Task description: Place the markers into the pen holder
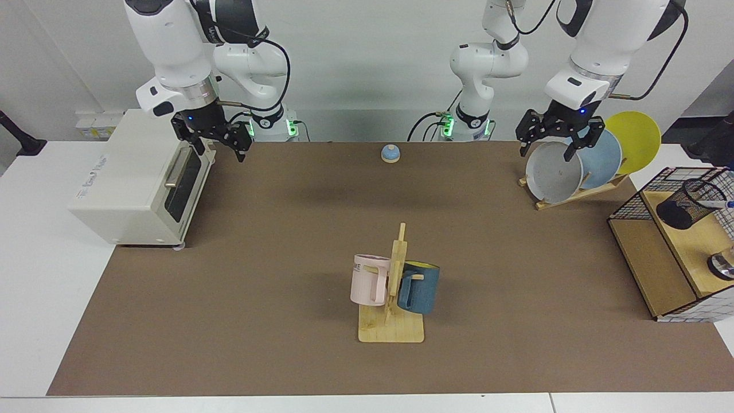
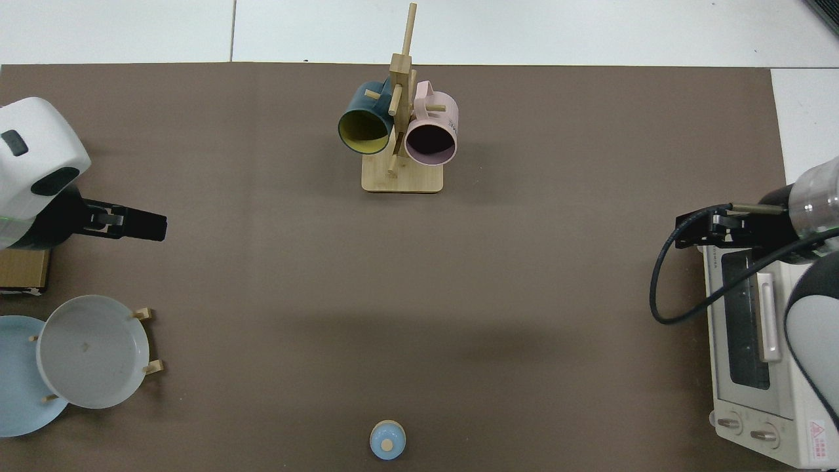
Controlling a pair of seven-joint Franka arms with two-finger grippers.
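2 white robot arms stand at a desk (image 1: 298,241) covered by a brown mat. The left end effector (image 1: 546,141) hangs above the desk in front of a wooden rack of plates (image 1: 567,166). Its 2 fingers are spread apart and hold nothing. In the top view this end effector (image 2: 141,225) shows as a dark block pointing toward the middle of the mat, beside the grey plate.

The pen holder (image 1: 685,203), a small black mesh cup, is well apart from the left end effector, lower and toward the facing view's right edge. It leans tilted on a wooden shelf (image 1: 682,246) inside a black wire-grid basket (image 1: 628,207). The marker (image 1: 715,203) shows as a white barrel with a blue tip lying across the cup's mouth and reaching toward the view's right edge; how far it sits inside the cup cannot be told.

The right end effector (image 1: 215,144) hangs at the upper front corner of a white toaster oven (image 1: 132,183), just above its door handle. Its fingers are also parted and empty. In the top view it (image 2: 704,235) sits at the oven's upper left corner.

Well apart from both end effectors, a wooden mug stand (image 1: 393,321) carries a pink mug (image 1: 369,280) and a blue mug (image 1: 420,288). A small blue bell-shaped object (image 1: 390,153) rests between the 2 arm bases.
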